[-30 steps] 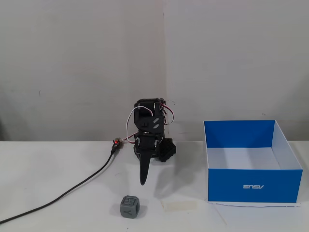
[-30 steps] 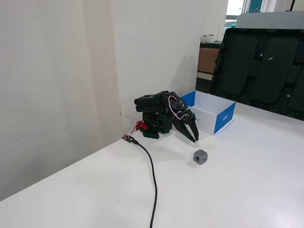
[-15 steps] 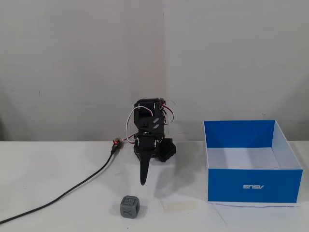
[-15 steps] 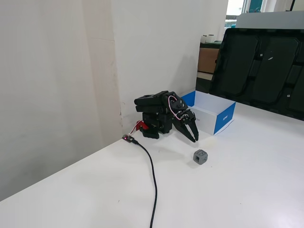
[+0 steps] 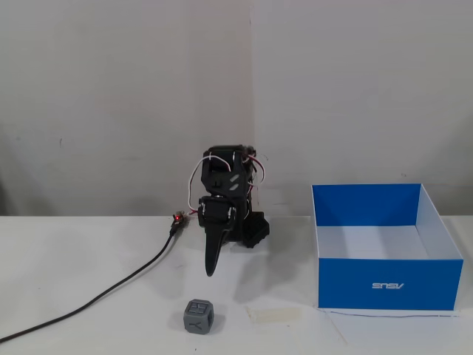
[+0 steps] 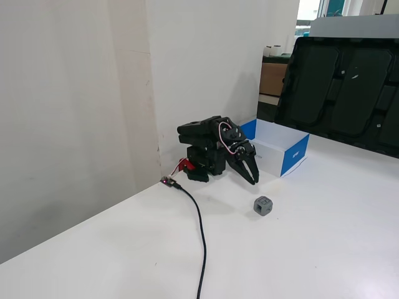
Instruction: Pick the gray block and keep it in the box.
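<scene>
Gray block: the gray block [image 5: 198,316] [image 6: 263,205] sits alone on the white worktop [image 5: 89,266] [image 6: 324,224], nearest the camera in a fixed view, a recessed mark on its front face
Tape strip: a flat pale strip [image 5: 274,313] lies on the worktop just right of the block in that view, apart from it
Block and fingers: the block lies in front of the fingers [image 5: 211,271] [image 6: 252,178] and slightly to their left in that view, near but clear of the tips, nothing touching it
Fingers: they point down toward the worktop, tips close together, holding nothing; whether a narrow gap remains I cannot tell
Cable: a black cable [image 5: 111,292] [image 6: 201,230] runs across the worktop to a small red-lit plug beside the arm
Arm: the black arm [image 5: 228,200] [image 6: 209,146] is folded low near the wall
Box: the blue box [image 5: 388,285] [image 6: 293,156] stands open to the right of the arm in that view, white inside, well apart from the block
</scene>
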You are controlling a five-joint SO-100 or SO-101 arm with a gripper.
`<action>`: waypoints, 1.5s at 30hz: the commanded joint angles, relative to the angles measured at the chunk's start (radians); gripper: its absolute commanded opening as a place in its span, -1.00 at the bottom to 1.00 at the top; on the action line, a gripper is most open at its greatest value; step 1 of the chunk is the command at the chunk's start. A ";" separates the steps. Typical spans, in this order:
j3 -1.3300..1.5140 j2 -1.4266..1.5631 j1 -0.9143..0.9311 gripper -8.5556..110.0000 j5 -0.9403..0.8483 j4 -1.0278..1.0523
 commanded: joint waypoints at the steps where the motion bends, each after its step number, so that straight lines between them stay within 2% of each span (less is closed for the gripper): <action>1: -0.175 -0.167 0.020 -0.85 0.020 -0.049; 10: -0.442 -0.597 0.066 -0.85 0.077 -0.074; 16: -0.586 -0.850 0.091 -0.71 0.143 -0.063; 22: -0.620 -0.925 0.094 -0.54 0.178 -0.064; 28: -0.623 -0.982 0.089 -0.44 0.219 -0.094; 45: -0.657 -1.241 0.060 -0.43 0.256 -0.209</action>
